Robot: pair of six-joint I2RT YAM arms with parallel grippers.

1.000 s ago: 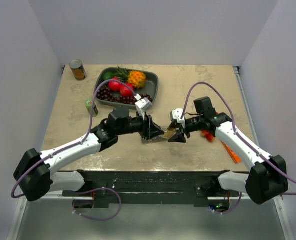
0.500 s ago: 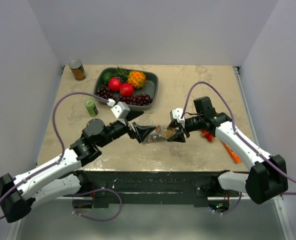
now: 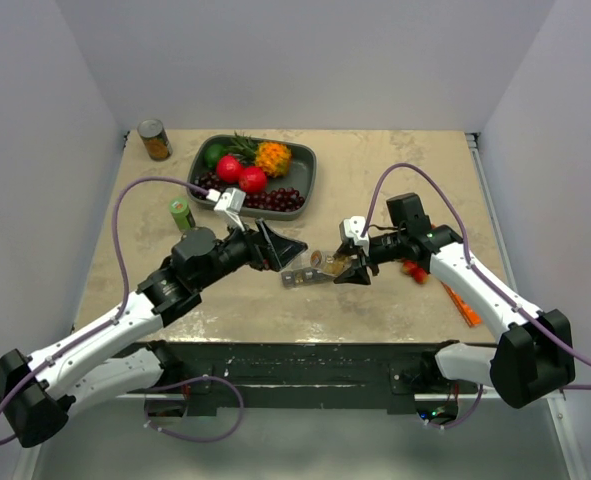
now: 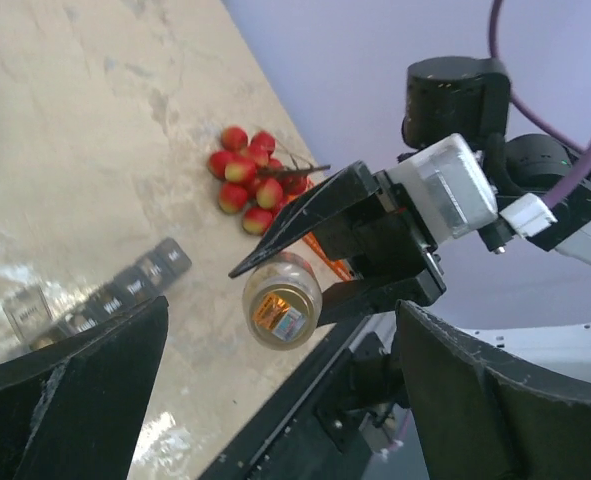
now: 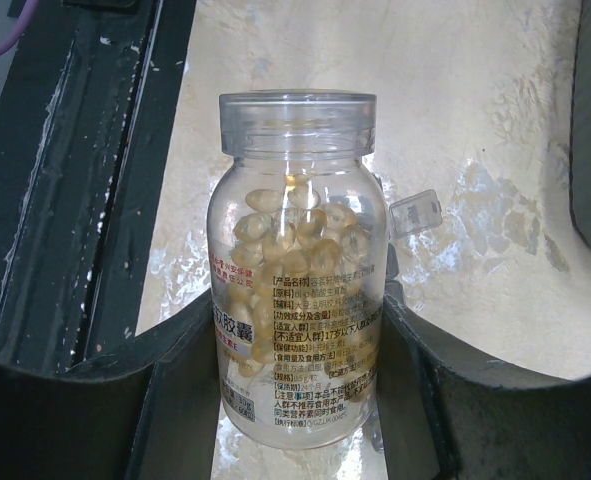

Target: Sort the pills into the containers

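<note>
The right gripper point(image 3: 355, 268) was clamped on a clear, capped pill bottle point(image 5: 295, 280) partly filled with pale yellow capsules point(image 5: 295, 235), held roughly level above the beige table point(image 3: 395, 170), its mouth pointing toward the left arm. The grey strip of containers point(image 3: 300, 277) lay flat on the table near the front centre, between the 2 grippers and just under the bottle's mouth, with at least 1 lid point(image 5: 415, 213) raised. The left gripper point(image 3: 287, 250) hung just beside the strip with its fingers point(image 4: 85, 370) spread wide and holding nothing; a cluster of small red fruits point(image 4: 255, 180) lay behind the right gripper.
</note>
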